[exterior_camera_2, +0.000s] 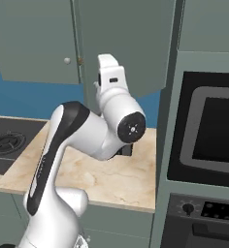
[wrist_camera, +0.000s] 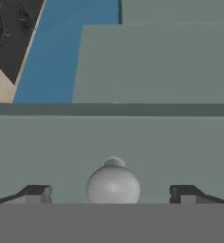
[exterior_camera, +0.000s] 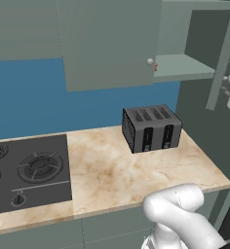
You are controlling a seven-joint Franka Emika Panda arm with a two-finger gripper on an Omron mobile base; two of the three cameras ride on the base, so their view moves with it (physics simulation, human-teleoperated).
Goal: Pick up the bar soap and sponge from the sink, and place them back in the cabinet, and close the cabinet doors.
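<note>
Two claw [wrist_camera: 111, 193] fingertips [wrist_camera: 38, 193] spread | knob [wrist_camera: 113, 186] between | cabinet doors [exterior_camera: 109, 44] ajar

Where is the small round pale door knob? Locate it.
In the hand view, the small round pale knob sits on the grey-green cabinet door, centred between the open gripper's fingertips.

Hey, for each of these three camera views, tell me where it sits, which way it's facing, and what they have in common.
Left base view: behind the arm's left, looking down over the marble counter, toaster, stovetop and open wall cabinet; a white arm link sits lower right.
Right base view: behind the arm's right, facing the counter, cabinet doors and built-in oven; the arm fills the centre.
Hand view: on the hand, facing a door knob between the gripper fingertips.
Shared: both base views show counter and stovetop.
</note>
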